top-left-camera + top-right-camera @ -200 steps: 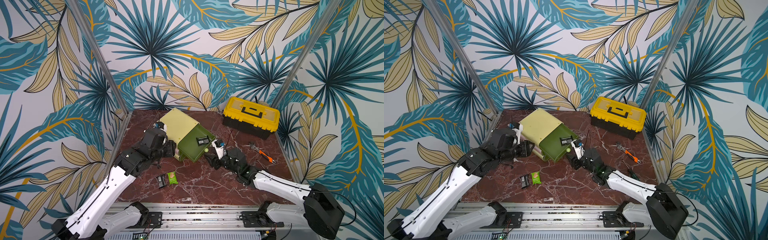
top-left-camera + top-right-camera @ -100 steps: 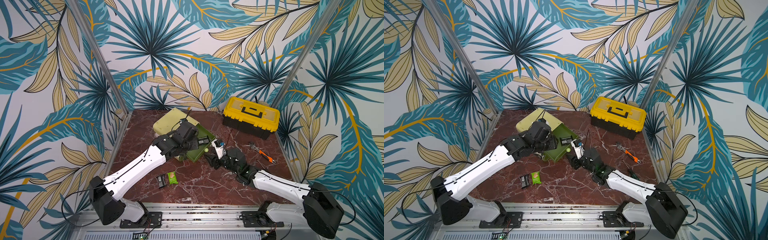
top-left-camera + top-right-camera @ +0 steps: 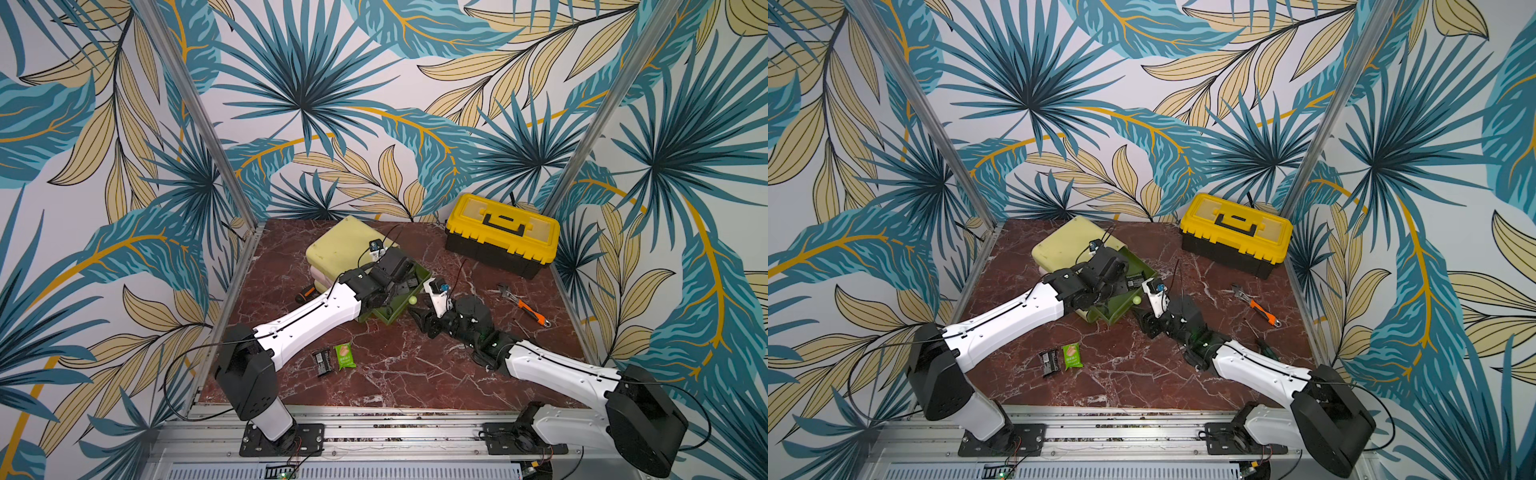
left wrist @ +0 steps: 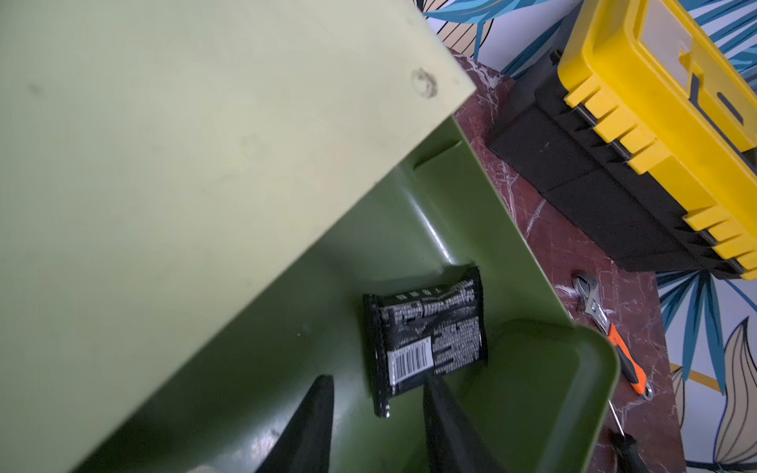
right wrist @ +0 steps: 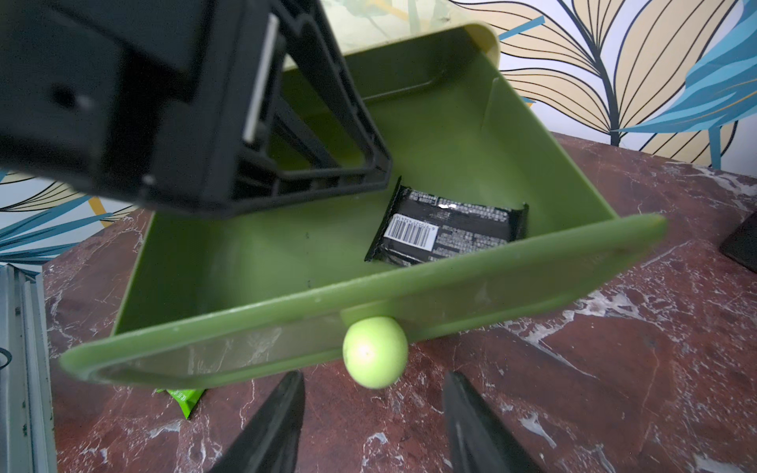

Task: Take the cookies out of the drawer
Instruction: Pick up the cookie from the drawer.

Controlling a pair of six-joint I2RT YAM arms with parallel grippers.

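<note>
Marble top — L gripper over black pkt.

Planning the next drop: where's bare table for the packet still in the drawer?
Free: the front-centre table, between the green packet and the right arm; also the back strip between the cabinet and the toolbox. Crowded: around the drawer, the left arm over it, right fingers by its knob; also beside the wrench.

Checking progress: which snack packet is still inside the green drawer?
The black barcode-labelled packet in the green plastic drawer; the other black packet and the bright green packet lie out on the marble tabletop.
</note>
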